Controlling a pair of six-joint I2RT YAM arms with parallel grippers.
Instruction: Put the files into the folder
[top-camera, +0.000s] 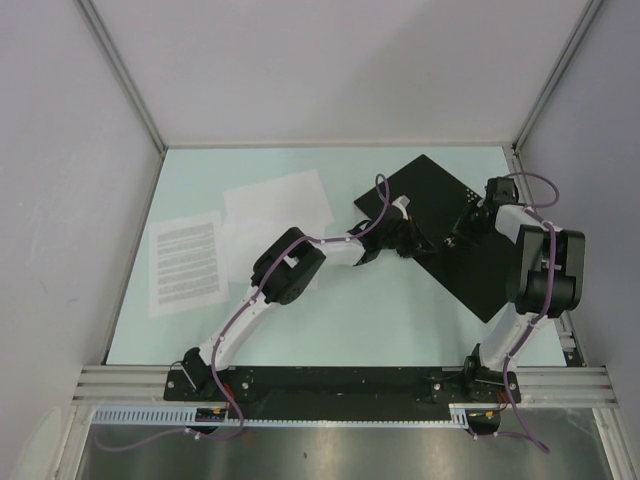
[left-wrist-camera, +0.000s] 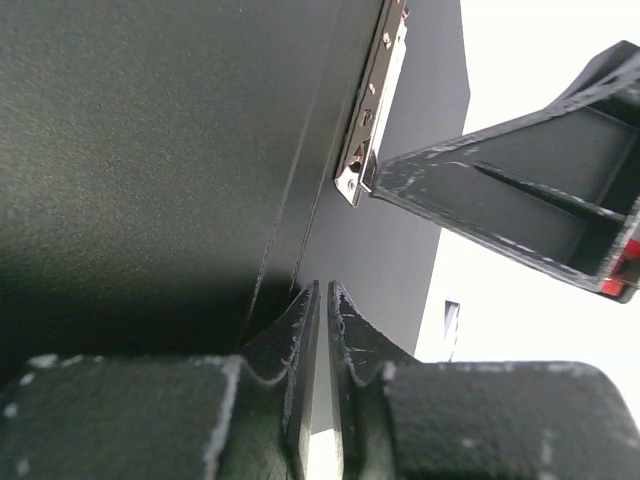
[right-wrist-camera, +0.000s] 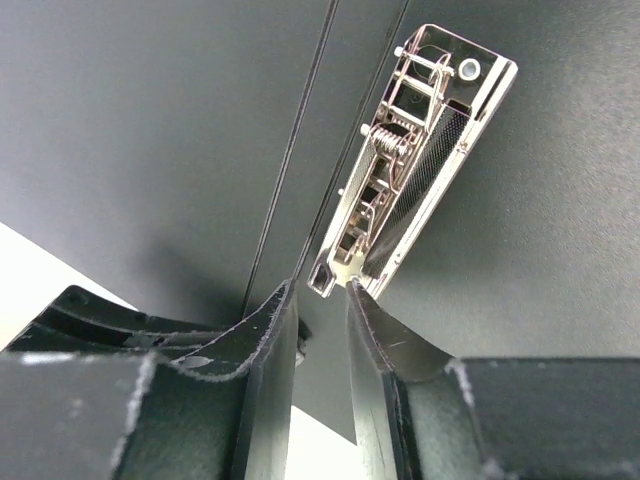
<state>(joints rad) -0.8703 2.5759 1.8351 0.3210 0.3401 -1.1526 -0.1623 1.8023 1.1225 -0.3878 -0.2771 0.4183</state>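
At the far left of the desk lies the printed file, flat, with its lines of black text facing up. Just to its right lie 2 more sheets: the lower blank file touches or overlaps the printed one, and the upper blank file lies partly over it, farther back. All 3 are outside the folder.

The folder lies well right of them. It is spread open, black inside up, and turned like a diamond.

The left claw sits at the folder's left part. Its fingers are narrow, only a thin slit apart, with their tips at the spine crease. I cannot tell whether they pinch the folder's edge.

The metal clip is fixed beside that crease.

The right claw is over the middle of the folder, its gap narrow but clear. Its tips stand on either side of the clip's near end, and nothing is clearly held.
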